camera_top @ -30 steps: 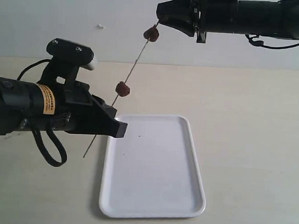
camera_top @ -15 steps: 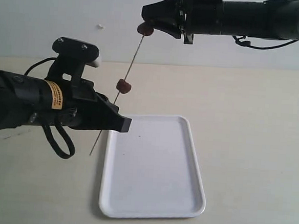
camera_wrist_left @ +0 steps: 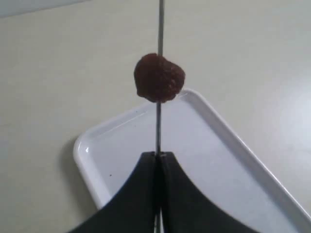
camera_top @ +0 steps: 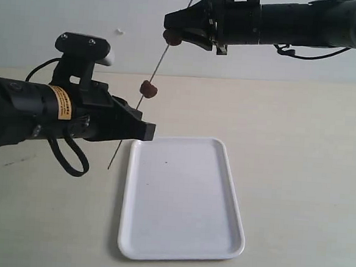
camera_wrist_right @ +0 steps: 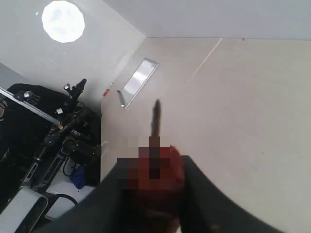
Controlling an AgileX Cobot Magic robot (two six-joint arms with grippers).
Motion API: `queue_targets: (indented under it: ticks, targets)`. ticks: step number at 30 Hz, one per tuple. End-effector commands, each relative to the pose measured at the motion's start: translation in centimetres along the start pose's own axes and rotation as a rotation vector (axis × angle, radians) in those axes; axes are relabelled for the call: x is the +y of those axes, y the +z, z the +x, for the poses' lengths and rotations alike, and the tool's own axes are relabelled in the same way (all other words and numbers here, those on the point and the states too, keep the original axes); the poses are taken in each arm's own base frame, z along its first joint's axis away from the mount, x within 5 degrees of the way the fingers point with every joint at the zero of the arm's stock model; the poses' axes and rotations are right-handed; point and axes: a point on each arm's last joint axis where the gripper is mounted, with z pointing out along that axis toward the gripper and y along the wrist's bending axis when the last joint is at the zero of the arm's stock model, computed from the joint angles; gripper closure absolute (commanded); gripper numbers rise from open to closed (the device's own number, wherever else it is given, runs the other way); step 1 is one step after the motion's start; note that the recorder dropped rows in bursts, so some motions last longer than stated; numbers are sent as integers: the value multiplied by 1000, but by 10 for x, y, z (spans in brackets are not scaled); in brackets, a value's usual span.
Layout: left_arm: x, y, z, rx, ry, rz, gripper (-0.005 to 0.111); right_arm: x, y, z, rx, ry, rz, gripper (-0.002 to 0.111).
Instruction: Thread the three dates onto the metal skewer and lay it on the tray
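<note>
Pale tabletop (camera_top: 299, 148), the tray (camera_top: 179, 201) bare on it. My left pincer (camera_top: 143, 131) is clamped on the skewer (camera_top: 158, 62), with one date (camera_top: 148, 89) midway up. Over the last second the right pincer (camera_top: 172, 28), gripping a third date (camera_top: 171, 39), has pushed it onto the skewer. The second date sits just below the right pincer.

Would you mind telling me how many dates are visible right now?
3. One date sits midway along the metal skewer, above the left gripper. Another date is higher on the skewer, just below the right gripper. A third is held in the right gripper.
</note>
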Motion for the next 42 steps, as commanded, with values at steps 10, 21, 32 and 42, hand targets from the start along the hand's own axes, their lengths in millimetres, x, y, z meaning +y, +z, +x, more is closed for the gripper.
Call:
queue_targets:
  ticks: [10, 21, 32, 42]
  targets:
    - [-3, -2, -17, -146, -56, 54, 107, 1, 2, 6, 61, -39, 2, 79]
    - [-2, -1, -15, -123, -50, 43, 107, 3, 1, 2, 22, -30, -20, 47]
    - [0, -1, -10, -74, -29, 20, 107, 2, -1, 1, 18, -57, -17, 46]
    - [0, -1, -10, -73, -6, 22, 107, -2, -9, -2, 5, -80, -4, 46]
